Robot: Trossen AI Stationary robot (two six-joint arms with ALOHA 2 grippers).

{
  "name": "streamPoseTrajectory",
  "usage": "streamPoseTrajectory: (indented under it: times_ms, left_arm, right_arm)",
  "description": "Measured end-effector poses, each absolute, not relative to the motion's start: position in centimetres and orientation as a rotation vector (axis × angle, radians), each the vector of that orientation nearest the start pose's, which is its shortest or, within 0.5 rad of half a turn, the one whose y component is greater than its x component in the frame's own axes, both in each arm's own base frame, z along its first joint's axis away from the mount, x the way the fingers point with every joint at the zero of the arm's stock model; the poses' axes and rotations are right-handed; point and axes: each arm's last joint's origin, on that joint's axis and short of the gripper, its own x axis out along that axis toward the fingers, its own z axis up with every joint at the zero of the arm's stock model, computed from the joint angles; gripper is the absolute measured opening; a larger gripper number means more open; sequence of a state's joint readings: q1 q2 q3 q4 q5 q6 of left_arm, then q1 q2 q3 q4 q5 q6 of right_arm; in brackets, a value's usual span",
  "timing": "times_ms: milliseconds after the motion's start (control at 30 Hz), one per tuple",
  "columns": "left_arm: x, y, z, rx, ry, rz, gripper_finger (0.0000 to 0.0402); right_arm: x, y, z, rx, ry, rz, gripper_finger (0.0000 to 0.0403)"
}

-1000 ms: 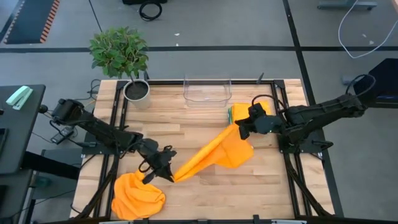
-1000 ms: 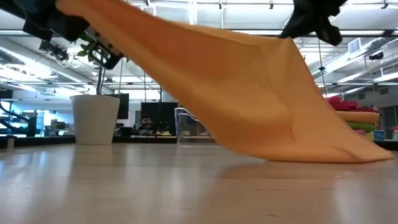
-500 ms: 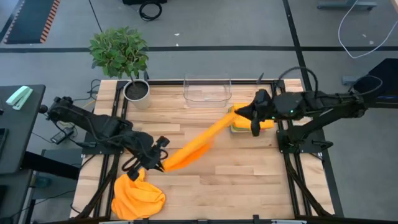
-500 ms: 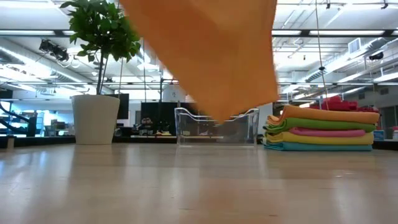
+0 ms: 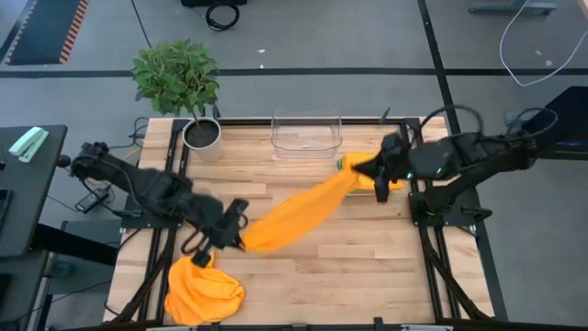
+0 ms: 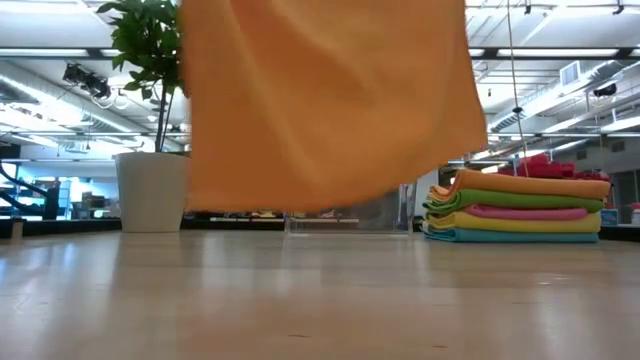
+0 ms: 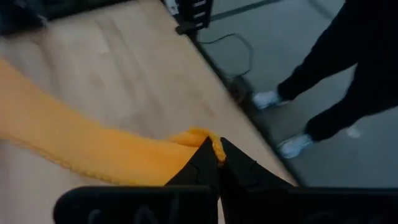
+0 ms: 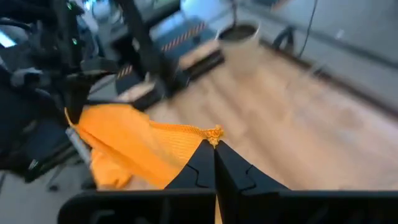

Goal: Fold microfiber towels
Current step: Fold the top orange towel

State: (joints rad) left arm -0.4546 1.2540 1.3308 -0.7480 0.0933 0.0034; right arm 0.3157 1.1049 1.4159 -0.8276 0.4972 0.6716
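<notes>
STEP: spread for folding | LEFT: left gripper (image 5: 237, 241) clamps one corner of orange towel (image 5: 299, 216) | RIGHT: right gripper (image 5: 360, 171) pinches the opposite corner above the folded stack (image 6: 520, 208) | TOWEL: hangs clear of table (image 5: 367, 267), probably held taut to flatten it | PENDING: crumpled orange towel (image 5: 204, 288) at front-left edge.

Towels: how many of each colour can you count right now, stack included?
Orange: 3, held towel, crumpled towel, stack top
Green: 1
Pink: 1
Yellow: 1
Blue: 1
Total: 7
</notes>
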Motion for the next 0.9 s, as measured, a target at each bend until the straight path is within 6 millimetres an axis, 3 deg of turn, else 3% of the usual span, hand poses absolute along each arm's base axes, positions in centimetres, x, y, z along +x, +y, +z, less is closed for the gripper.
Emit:
streamPoseTrajectory:
  times_ms: [100, 267, 333, 400, 500, 633, 733, 900]
  left_arm:
    - [22.3, -13.6, 35.5, 0.031, 0.707, -0.563, 0.0005]
    - [21.4, -18.6, 32.1, -0.102, 0.634, -0.690, 0.0004]
    - [20.9, -19.8, 32.2, -0.154, 0.532, -0.694, 0.0004]
    - [20.5, -20.0, 33.5, -0.144, 0.398, -0.649, 0.0005]
    - [20.0, -19.1, 35.0, -0.032, 0.294, -0.522, 0.0004]
    - [20.8, -17.5, 34.5, 0.062, 0.337, -0.388, 0.0005]
    - [21.2, -16.7, 32.4, 0.062, 0.472, -0.334, 0.0004]
    - [21.2, -15.5, 26.6, 0.001, 0.616, -0.259, 0.0005]
  right_arm:
    - [20.1, 7.8, 40.7, 0.491, 0.478, -0.258, 0.0000]
    - [21.1, 13.3, 37.9, 0.569, 0.587, -0.198, 0.0000]
    - [21.3, 14.5, 37.5, 0.589, 0.588, -0.204, 0.0000]
    - [21.3, 14.8, 38.2, 0.603, 0.558, -0.205, 0.0000]
    - [21.5, 13.2, 39.6, 0.603, 0.479, -0.271, 0.0000]
    - [23.1, 9.6, 38.9, 0.566, 0.494, -0.400, 0.0000]
    - [25.3, 6.9, 36.6, 0.539, 0.578, -0.486, 0.0000]
    - [29.3, 2.7, 29.9, 0.460, 0.741, -0.648, 0.0000]
